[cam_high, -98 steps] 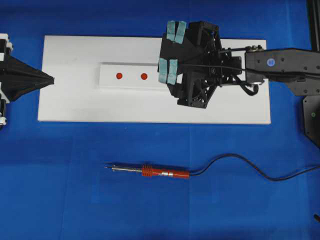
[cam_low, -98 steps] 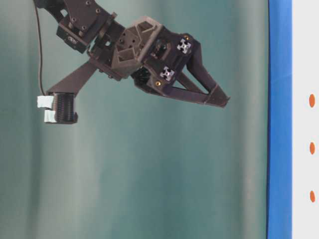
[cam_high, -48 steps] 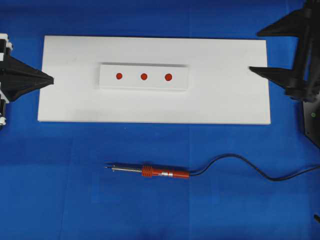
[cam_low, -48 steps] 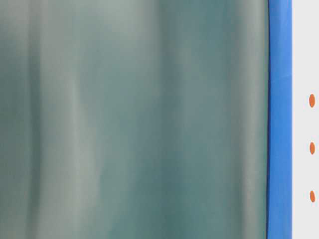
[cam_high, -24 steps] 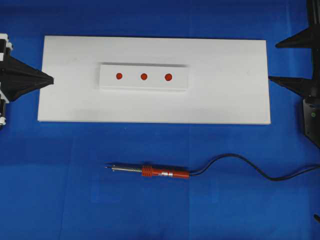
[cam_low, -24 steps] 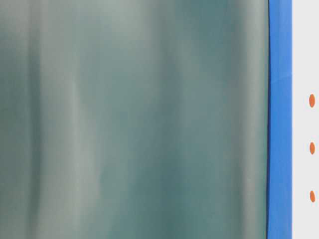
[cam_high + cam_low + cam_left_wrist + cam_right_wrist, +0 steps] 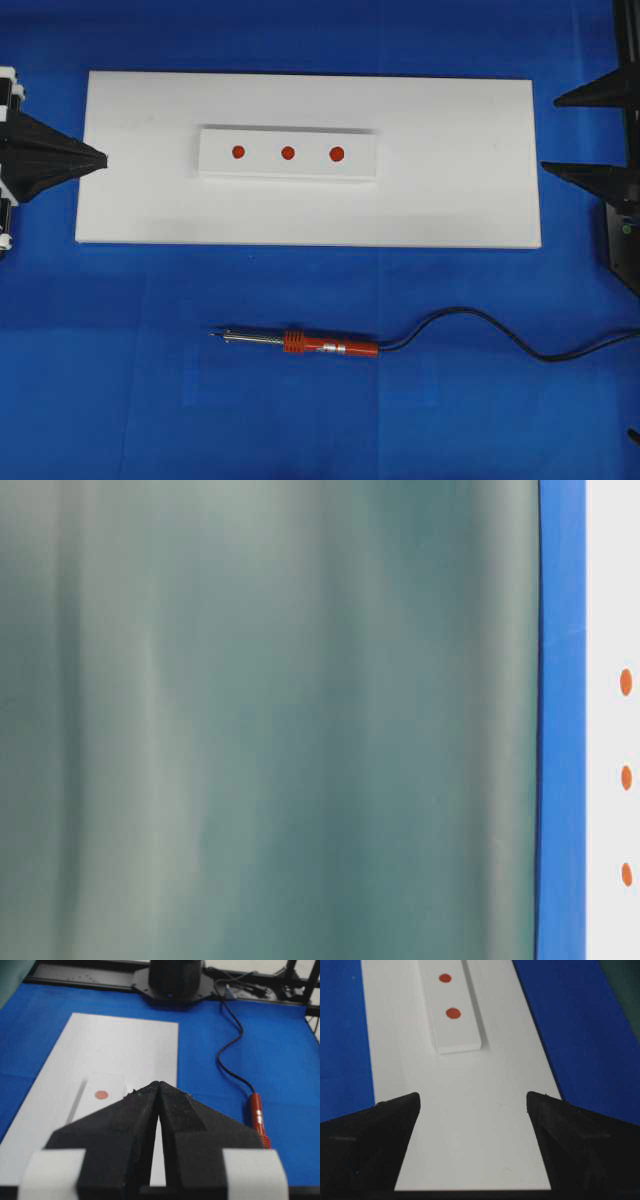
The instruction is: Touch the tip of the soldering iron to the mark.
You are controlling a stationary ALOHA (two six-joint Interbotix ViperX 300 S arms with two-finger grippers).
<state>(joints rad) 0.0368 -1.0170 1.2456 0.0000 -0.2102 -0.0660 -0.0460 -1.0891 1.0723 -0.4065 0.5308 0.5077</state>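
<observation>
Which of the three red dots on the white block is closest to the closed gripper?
The left-end dot, nearest the shut left gripper; the middle and right-end dots sit farther away.

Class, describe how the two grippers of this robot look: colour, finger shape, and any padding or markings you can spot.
Both are matte black. The left gripper has wedge-shaped fingers tapering to points, with pale tape patches near their bases. The right gripper shows the same black, rough-textured, pointed fingers; no tape is visible there.
</observation>
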